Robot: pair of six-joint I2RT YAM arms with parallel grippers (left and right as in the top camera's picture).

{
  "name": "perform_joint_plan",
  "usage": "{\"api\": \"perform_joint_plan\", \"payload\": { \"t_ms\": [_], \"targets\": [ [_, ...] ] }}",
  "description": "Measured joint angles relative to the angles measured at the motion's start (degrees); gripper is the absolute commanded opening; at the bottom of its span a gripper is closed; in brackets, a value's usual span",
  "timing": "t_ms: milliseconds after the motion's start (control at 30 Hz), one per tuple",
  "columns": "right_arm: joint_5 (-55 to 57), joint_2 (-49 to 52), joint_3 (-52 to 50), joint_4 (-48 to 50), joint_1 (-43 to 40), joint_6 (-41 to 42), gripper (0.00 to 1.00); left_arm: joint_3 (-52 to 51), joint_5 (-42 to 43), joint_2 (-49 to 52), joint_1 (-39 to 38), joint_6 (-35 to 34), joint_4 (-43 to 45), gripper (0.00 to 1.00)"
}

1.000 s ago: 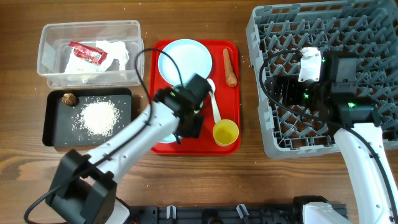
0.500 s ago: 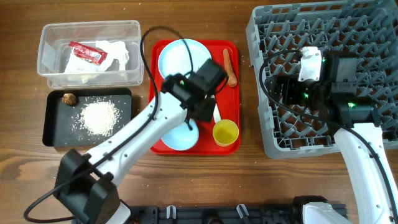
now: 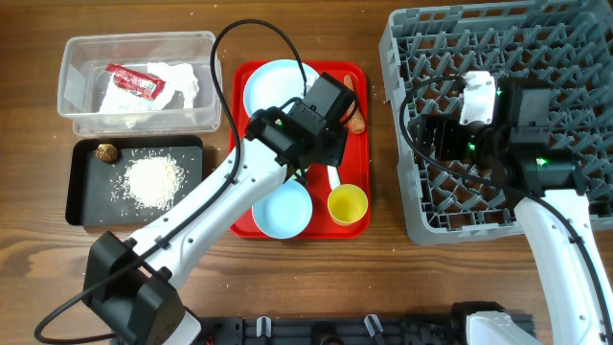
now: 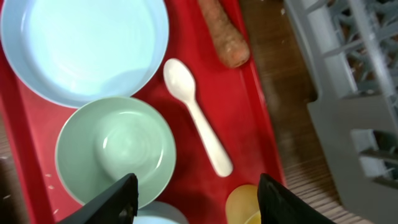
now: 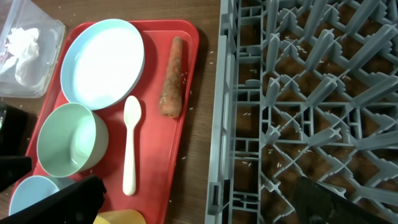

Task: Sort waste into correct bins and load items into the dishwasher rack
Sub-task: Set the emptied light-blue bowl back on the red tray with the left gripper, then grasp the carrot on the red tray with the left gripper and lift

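Lying along the far right edge of the red tray [image 3: 352, 158], the orange carrot piece [image 4: 224, 34] is untouched. Just left of it is the white spoon [image 4: 196, 115], scoop end toward the far side. The pale blue plate [image 3: 273, 86] fills the tray's far left corner, and the pale green bowl [image 4: 115, 149] sits upright on its near side. A pale blue bowl [image 3: 282, 209] and the small yellow cup [image 3: 347, 205] stand side by side along the near edge.

My left gripper [image 4: 198, 190] hangs above the middle of this tray with its jaws partly open and nothing between them. The spoon handle lies below the gap.

To the left on the wooden surface [image 3: 287, 278], the clear tub [image 3: 67, 96] holds the crumpled napkin [image 3: 182, 81] and the red wrapper [image 3: 134, 81]. The black tray [image 3: 81, 192] on its near side holds the rice [image 3: 153, 180] and the brown lump [image 3: 105, 151].

My right gripper [image 5: 199, 205] is spread open and likewise empty, poised over the left side of the grey rack [image 3: 450, 38], which stands right of the red tray. I see no dishes in the part of it I can view.
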Motion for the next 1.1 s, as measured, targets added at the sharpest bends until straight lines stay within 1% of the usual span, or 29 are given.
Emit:
{"api": "perform_joint_plan", "payload": {
  "t_ms": [33, 133, 233, 267, 333, 400, 467, 567, 633, 767, 867, 967, 1033, 1067, 1100],
  "targets": [
    [-0.02, 0.00, 0.00, 0.31, 0.00, 0.39, 1.00, 0.17, 1.01, 0.02, 0.33, 0.17, 0.13, 0.65],
    [0.00, 0.00, 0.00, 0.57, 0.00, 0.85, 1.00, 4.68, 8.39, 0.85, 4.63, 0.22, -1.60, 0.70],
    [0.00, 0.00, 0.00, 0.76, 0.00, 1.09, 1.00, 11.93, 10.97, 1.49, 10.34, 1.18, -1.92, 0.75],
    [0.02, 0.00, 0.00, 1.18, 0.00, 1.79, 1.00, 14.14, 11.26, 2.14, 11.15, 1.77, -1.99, 0.76],
    [0.48, 0.00, 0.00, 0.98, -0.33, 4.17, 1.00, 24.15, 12.11, 6.75, 12.04, 3.21, -2.73, 0.78],
    [2.71, -0.07, 0.02, -1.27, -1.79, 8.22, 1.00, 33.16, 12.92, 13.46, 12.00, 3.80, -6.38, 0.79],
    [4.85, -0.92, 0.02, -3.32, -4.33, 12.15, 1.00, 41.55, 13.51, 22.43, 11.98, 4.07, -8.00, 0.79],
    [6.05, -3.19, 0.02, -4.55, -6.99, 14.56, 1.00, 47.01, 14.49, 31.82, 11.89, 4.26, -7.58, 0.76],
    [6.47, -4.15, 0.02, -5.70, -7.52, 15.41, 1.00, 47.76, 15.26, 37.05, 11.23, 4.28, -6.25, 0.73],
    [6.49, -3.72, 0.02, -6.71, -7.52, 15.37, 1.00, 47.78, 14.67, 43.98, 7.85, 3.78, -5.01, 0.72],
    [6.54, -3.28, 0.02, -7.26, -7.52, 15.37, 1.00, 47.78, 12.52, 46.86, 5.62, 0.94, -4.94, 0.64],
    [6.69, -3.26, 0.02, -7.32, -7.52, 14.91, 1.00, 48.09, 11.78, 48.39, 5.81, -1.57, -4.81, 0.56],
    [6.71, -3.26, 0.02, -7.45, -7.52, 14.91, 1.00, 48.09, 11.52, 49.96, 6.03, -2.69, -5.11, 0.49],
    [6.69, -3.26, 0.02, -7.56, -7.52, 14.91, 1.00, 48.09, 11.32, 50.49, 6.08, -3.28, -5.20, 0.43],
    [6.69, -3.23, 0.02, -7.63, -7.52, 14.88, 1.00, 48.09, 11.13, 50.64, 6.08, -3.82, -5.20, 0.42]
  ]
}}
